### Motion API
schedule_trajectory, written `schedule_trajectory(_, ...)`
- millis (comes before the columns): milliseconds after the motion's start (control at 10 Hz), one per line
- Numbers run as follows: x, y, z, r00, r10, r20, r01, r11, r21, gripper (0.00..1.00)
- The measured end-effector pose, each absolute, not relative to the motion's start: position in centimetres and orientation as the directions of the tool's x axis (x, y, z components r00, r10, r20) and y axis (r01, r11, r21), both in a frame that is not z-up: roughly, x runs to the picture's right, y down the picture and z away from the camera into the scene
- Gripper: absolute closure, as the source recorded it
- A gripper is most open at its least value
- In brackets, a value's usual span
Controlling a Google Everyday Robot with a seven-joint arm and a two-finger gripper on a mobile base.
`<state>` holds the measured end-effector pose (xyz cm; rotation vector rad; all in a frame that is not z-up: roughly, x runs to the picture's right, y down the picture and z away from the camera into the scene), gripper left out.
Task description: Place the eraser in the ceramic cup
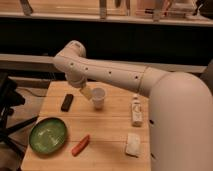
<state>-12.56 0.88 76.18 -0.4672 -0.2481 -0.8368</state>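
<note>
My arm (112, 75) comes out of my white torso (182, 120) at right and runs left and slightly up across the view: one long cream link with a row of dark dots. It bends at the rounded joint (74, 51) upper left, then folds back down and to the right. Wrist (77, 80) short, pointing down. My tool (87, 93) hangs off it at centre-left, under the long link, tilted down-right, high over the desk (112, 132). Fingers spread wide, nothing seen between them. Only a tan bit of the tool shows.
</note>
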Motion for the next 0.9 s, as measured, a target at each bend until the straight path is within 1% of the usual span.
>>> schedule_trajectory(900,-15.3,1.8,78.7,0.557,-0.701,0.446,0.830,0.494,-0.259,0.20)
